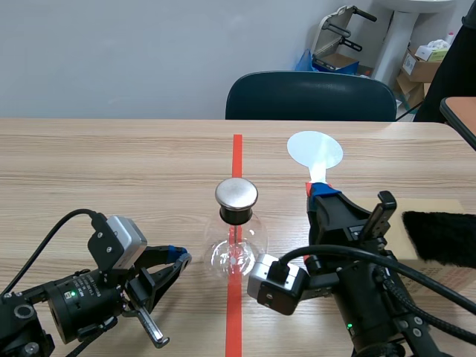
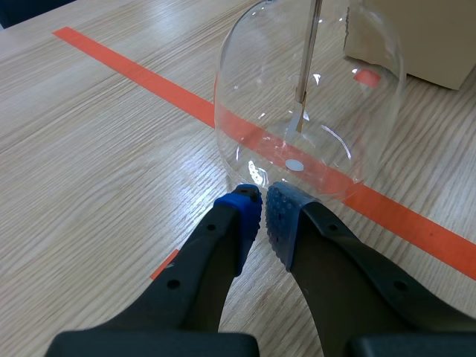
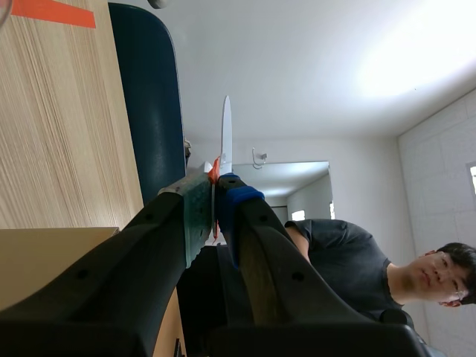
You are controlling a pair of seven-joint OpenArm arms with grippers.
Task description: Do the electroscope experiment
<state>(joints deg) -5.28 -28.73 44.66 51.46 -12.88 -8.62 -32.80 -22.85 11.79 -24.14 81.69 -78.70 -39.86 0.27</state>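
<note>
- The glass flask (image 1: pixel 236 245) stands upright on the red tape line at mid-table. Its metal cap (image 1: pixel 236 194) is on and nothing touches it.
- My right gripper (image 1: pixel 320 195) has its jaws closed on the stem of the paddle (image 1: pixel 314 151). The right wrist view confirms this, with both pads clamped flat on the thin paddle (image 3: pixel 226 134), seen edge-on ahead of that gripper (image 3: pixel 216 204).
- The paddle's pale disc sits beyond the flask and off to its right, apart from the cap. I judge that contact with the cap has not yet been made.
- My left gripper (image 1: pixel 178 259) lies low on the table, left of the flask. Its jaws are all but closed and hold nothing, and the pad tips (image 2: pixel 239 210) rest just beside the base of the glass (image 2: pixel 309 97).
- The black fur cloth (image 1: pixel 439 236) lies on a cardboard box at the table's right side, with no gripper on it. I cannot tell whether the paddle has been rubbed.
- The rod (image 2: pixel 307 67) inside hangs straight. I cannot tell whether the leaf is deflected.
- Assessment: the pick-up is done. Bringing the disc to the cap and watching for a response are left to do.
</note>
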